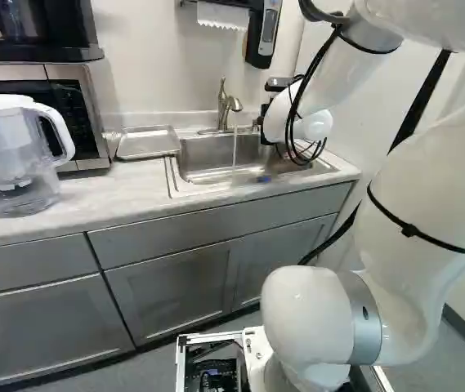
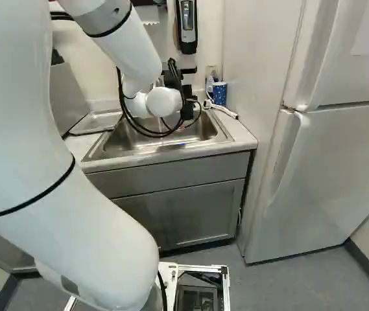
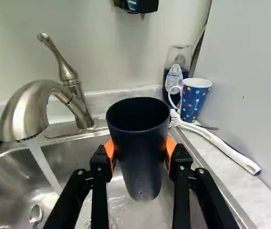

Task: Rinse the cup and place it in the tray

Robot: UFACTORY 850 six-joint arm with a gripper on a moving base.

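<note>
While the gripper (image 3: 140, 149) pinches the dark tumbler (image 3: 139, 143) mid-wall, we judge it light, stiff, slippery when wet; hold suitable.

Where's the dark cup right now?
In the wrist view, the dark cup is held between the gripper's orange pads, over the sink, between the faucet and the dotted cup.
</note>
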